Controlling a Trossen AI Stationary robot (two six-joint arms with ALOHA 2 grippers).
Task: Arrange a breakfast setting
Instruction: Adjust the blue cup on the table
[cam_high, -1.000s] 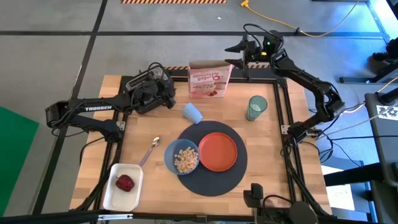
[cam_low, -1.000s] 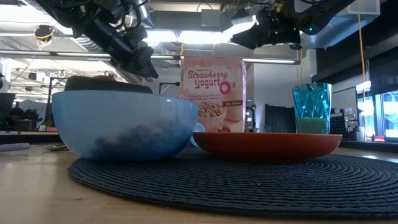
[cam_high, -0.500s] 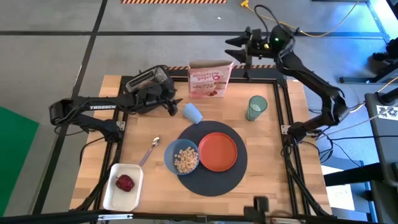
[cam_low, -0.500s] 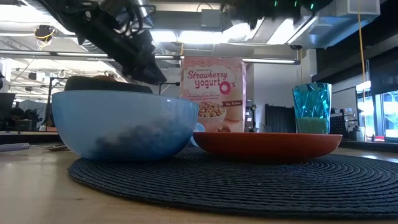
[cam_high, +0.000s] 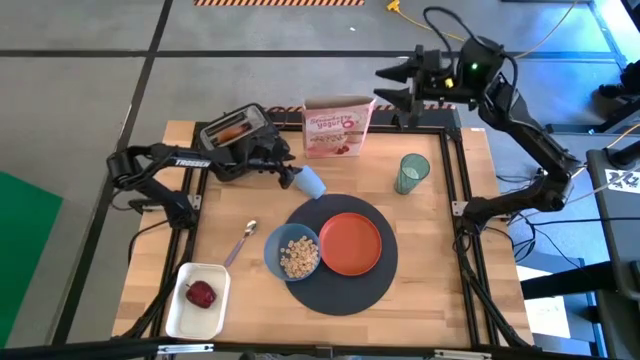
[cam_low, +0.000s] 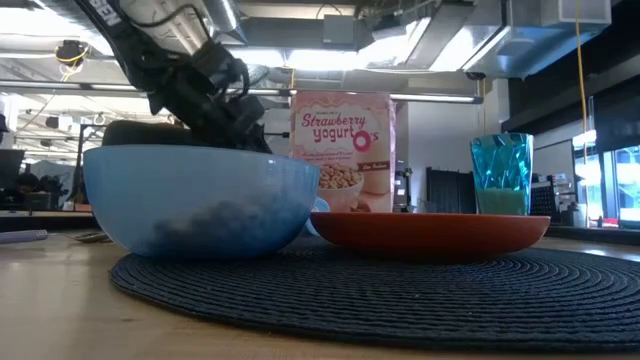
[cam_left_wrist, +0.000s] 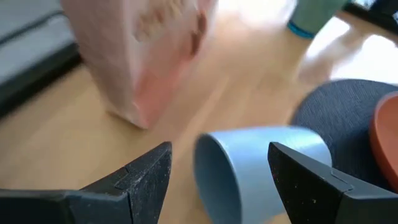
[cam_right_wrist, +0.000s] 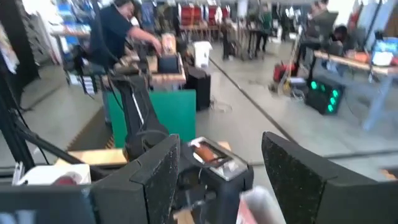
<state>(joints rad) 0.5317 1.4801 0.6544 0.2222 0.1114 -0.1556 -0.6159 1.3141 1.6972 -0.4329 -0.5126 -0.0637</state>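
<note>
The dark-grey mat (cam_high: 345, 285) lies on the table and carries the orange plate (cam_high: 350, 243) and the blue bowl (cam_high: 293, 254) of cereal. The green cup (cam_high: 411, 172) stands far right of it. The spoon (cam_high: 240, 242) lies left of the bowl. The red apple (cam_high: 201, 294) sits in a white tray (cam_high: 180, 315). Toast (cam_high: 231, 129) sticks out of the black toaster. My left gripper (cam_high: 287, 172) is open and low, with its fingers either side of the mouth of a small blue cup (cam_left_wrist: 261, 163) that lies on its side. My right gripper (cam_high: 397, 86) is open, high beyond the far edge.
The strawberry yogurt cereal box (cam_high: 338, 127) stands at the far edge, just behind the small blue cup (cam_high: 309, 182). The black toaster (cam_high: 236, 131) stands at the far left, beside my left arm. Bare wood shows at the table's near right.
My left gripper has left the toaster, going toward the table's right edge and down to the small blue cup, which has stayed put. My right gripper has risen, leaving the top of the low view.
</note>
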